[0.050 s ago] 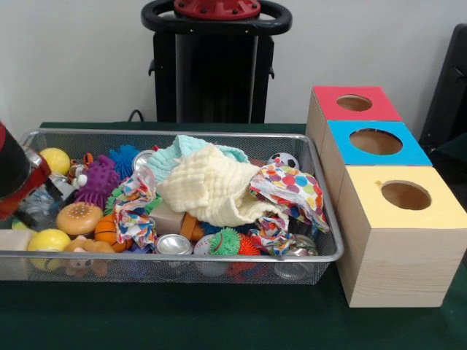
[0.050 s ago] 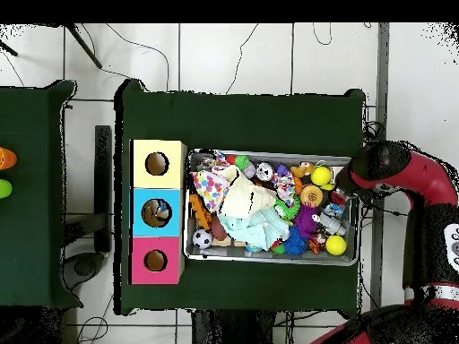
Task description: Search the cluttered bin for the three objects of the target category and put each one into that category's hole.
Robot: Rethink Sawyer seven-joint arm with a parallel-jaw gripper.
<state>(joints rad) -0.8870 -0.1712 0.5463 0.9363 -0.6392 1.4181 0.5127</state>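
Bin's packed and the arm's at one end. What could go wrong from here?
1. The yellow cloth and the polka-dot cloth cover the middle of the bin, so targets underneath may be missed, or a cloth could be dragged up with a pick.
2. The arm hangs over the bin's end by the yellow balls; a descent there could hit the wire rim.
3. The soccer ball and other round toys may roll away.

Soft, even indoor light fills the front view; the pale wall behind is evenly lit and no hard shadows fall on the dark green tablecloth (image 1: 219,321). The silver wire-mesh bin (image 1: 182,257) carries faint highlights along its rim, and small shiny metal lids (image 1: 173,244) glint mildly. The three-coloured wooden hole box (image 1: 398,240) shades its near side. The overhead view is bright, with the white tiled floor (image 2: 233,58) nearly washed out.
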